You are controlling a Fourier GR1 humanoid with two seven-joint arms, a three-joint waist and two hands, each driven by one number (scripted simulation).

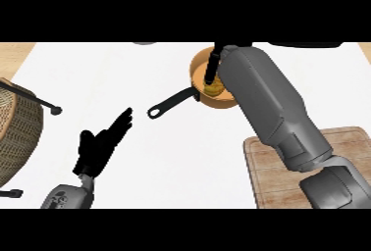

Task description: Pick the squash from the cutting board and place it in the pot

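Squash (213, 89), a small yellow lump with a bumpy skin, sits low inside the pot (201, 66) at about twelve o'clock on the counter (109, 73), off the cutting board (279, 191). It looks stiff and light, a waxy rind likely to slide under smooth fingers, so the sensible hold would be across its thicker body rather than its narrow end, though little of it shows. The right robot hand (211, 66) reaches down into the pot directly above the squash; its dark fingers run straight down to the vegetable and seem to pinch its top, but the forearm covers most of the hand, so I cannot tell whether they are closed or just parting. The pot is copper-coloured with a black long handle (172, 103) pointing toward eight o'clock; its rim surrounds the fingers closely, and that rim is what could snag a withdrawing hand. The cutting board lies at five o'clock, half hidden under the right forearm. The left robot hand (101, 144) rests at eight o'clock, fingers straight and spread. A wicker basket (18, 132) with dark handles stands at nine o'clock, well apart from the pot.
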